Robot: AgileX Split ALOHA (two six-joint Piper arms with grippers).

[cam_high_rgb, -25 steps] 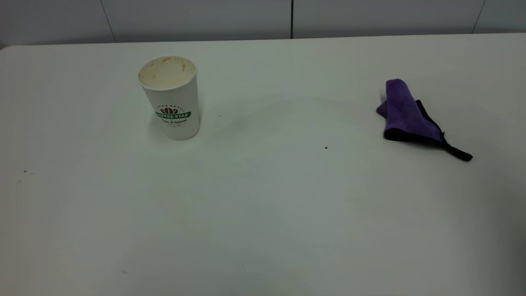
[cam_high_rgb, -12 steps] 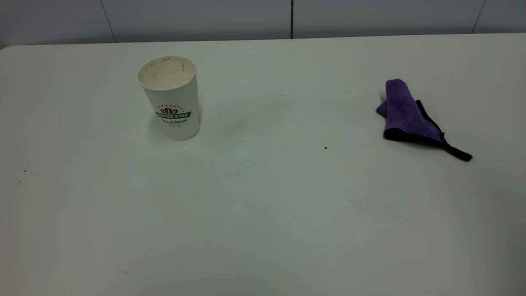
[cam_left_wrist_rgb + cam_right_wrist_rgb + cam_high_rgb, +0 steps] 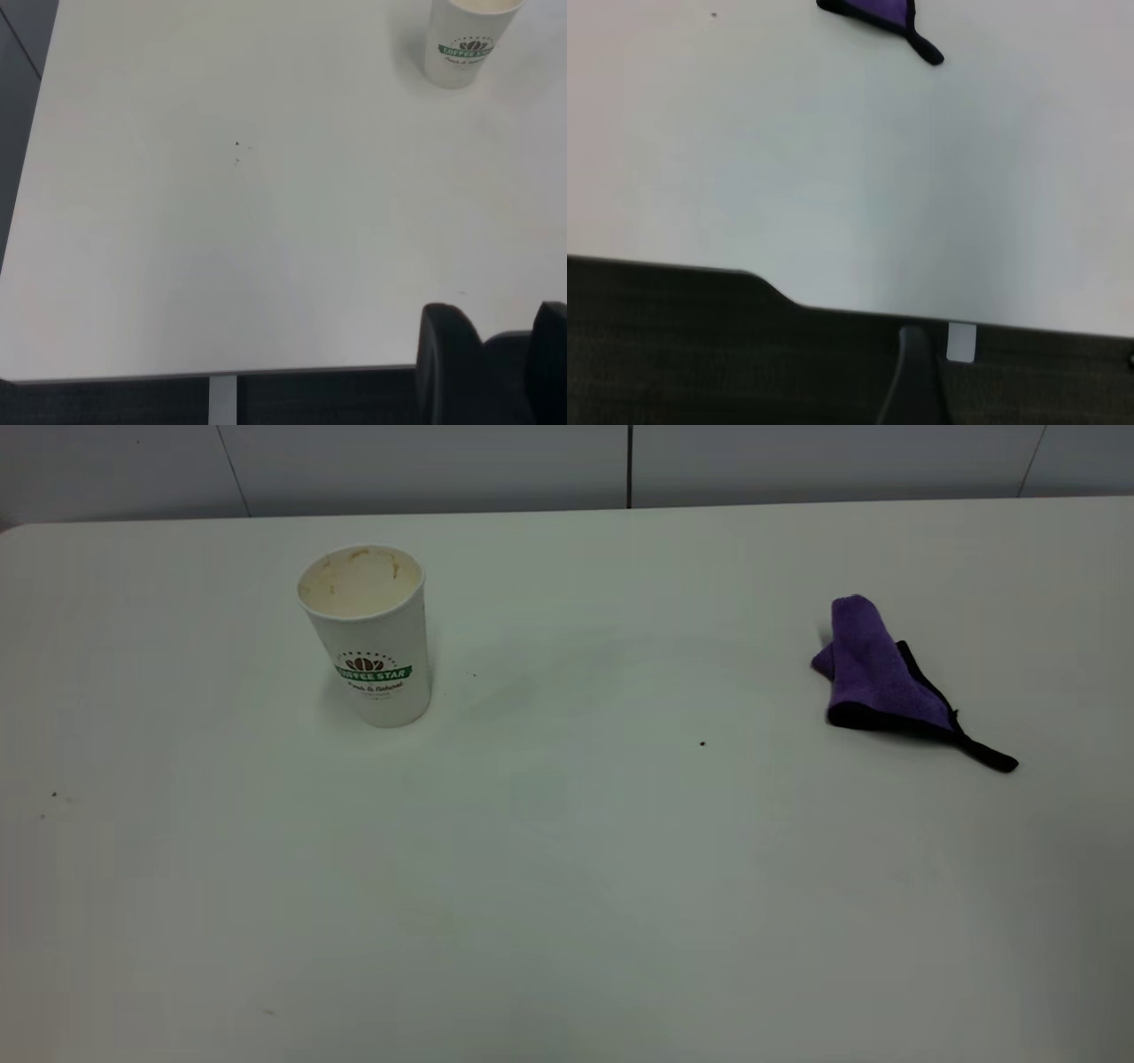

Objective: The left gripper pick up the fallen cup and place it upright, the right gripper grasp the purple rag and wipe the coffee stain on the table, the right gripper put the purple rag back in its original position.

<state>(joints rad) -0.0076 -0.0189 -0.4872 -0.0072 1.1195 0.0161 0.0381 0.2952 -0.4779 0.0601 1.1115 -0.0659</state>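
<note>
The white "Coffee Star" cup (image 3: 370, 638) stands upright on the white table (image 3: 567, 886) at the far left; it also shows in the left wrist view (image 3: 464, 42). The purple rag (image 3: 877, 673) lies crumpled at the right, its black tail pointing to the front right; its tail end shows in the right wrist view (image 3: 897, 19). No coffee stain puddle shows, only tiny brown specks (image 3: 702, 743). Neither arm shows in the exterior view. My left gripper (image 3: 496, 341) is open and empty over the table's near edge. My right gripper (image 3: 914, 376) hangs beyond the table's edge, far from the rag.
A grey panelled wall (image 3: 620, 465) runs behind the table. The table's rounded corner (image 3: 13, 531) is at the far left. A few faint specks (image 3: 53, 794) lie near the left edge.
</note>
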